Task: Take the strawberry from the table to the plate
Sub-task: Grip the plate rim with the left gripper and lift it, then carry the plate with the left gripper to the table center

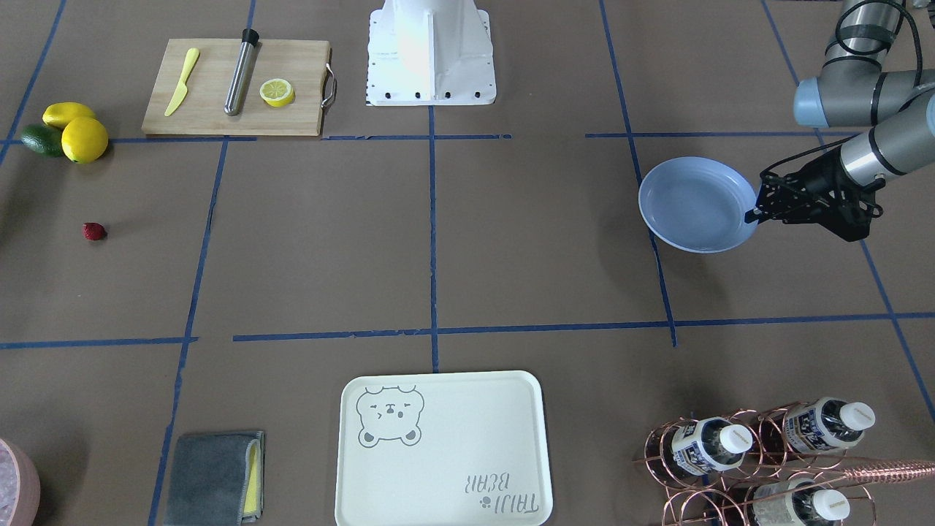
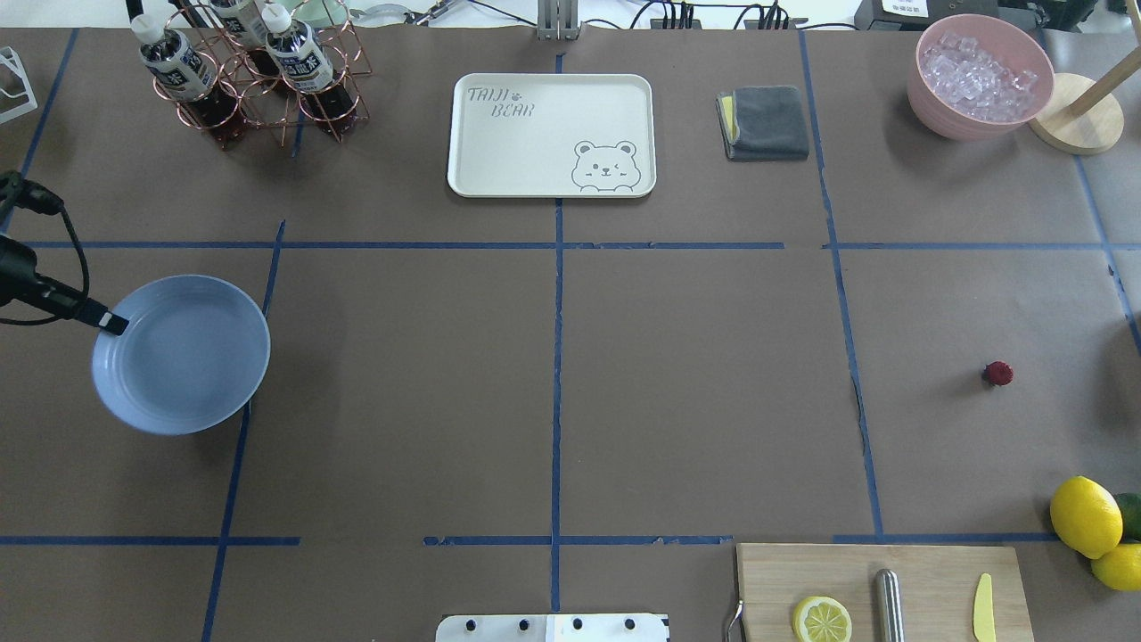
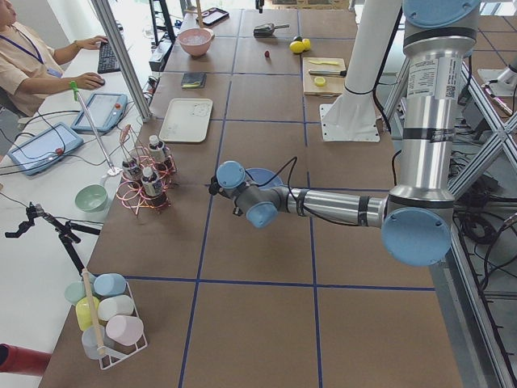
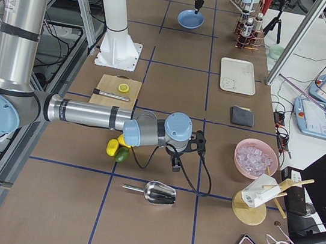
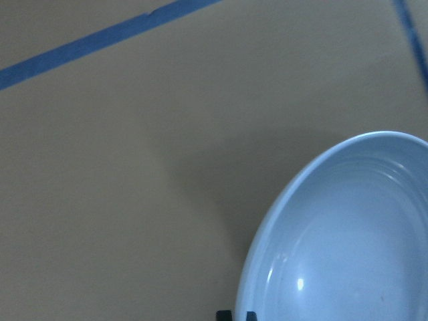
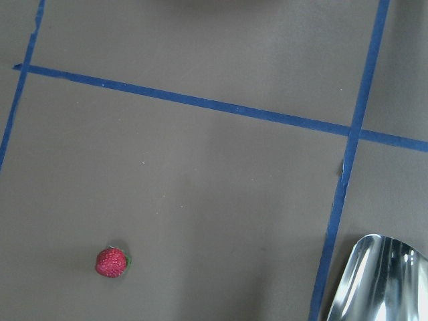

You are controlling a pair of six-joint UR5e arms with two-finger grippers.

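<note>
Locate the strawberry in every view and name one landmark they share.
Front-facing: strawberry far left, below the lemons.
Overhead: right side, above the lemons.
Exterior left: tiny, far end, left of the lemons.
Exterior right: not visible; the right arm likely hides it.
Left wrist: not in it.
Right wrist: lower left.
Landmark: the lemons, in all four exterior views.

table (image 2: 695, 374): brown paper, blue tape grid. Directly on it:
- strawberry (image 2: 997, 374) alone on the right side, well apart from the rest
- two lemons (image 2: 1085, 516) + green fruit (image 2: 1129, 513) touching, right edge, near cutting board (image 2: 927, 580)
- white robot base (image 2: 551, 628) mid near edge
- cream bear tray (image 2: 551, 134) far centre, grey cloth (image 2: 767, 122) to its right
- pink ice bowl (image 2: 954, 116) + wooden stand (image 2: 1076, 125) far right
- copper bottle rack (image 2: 258, 80) far left
- metal scoop (image 4: 153, 191) past the lemons
- blue plate (image 2: 178, 357) left side, can't tell if it sits flat
</note>
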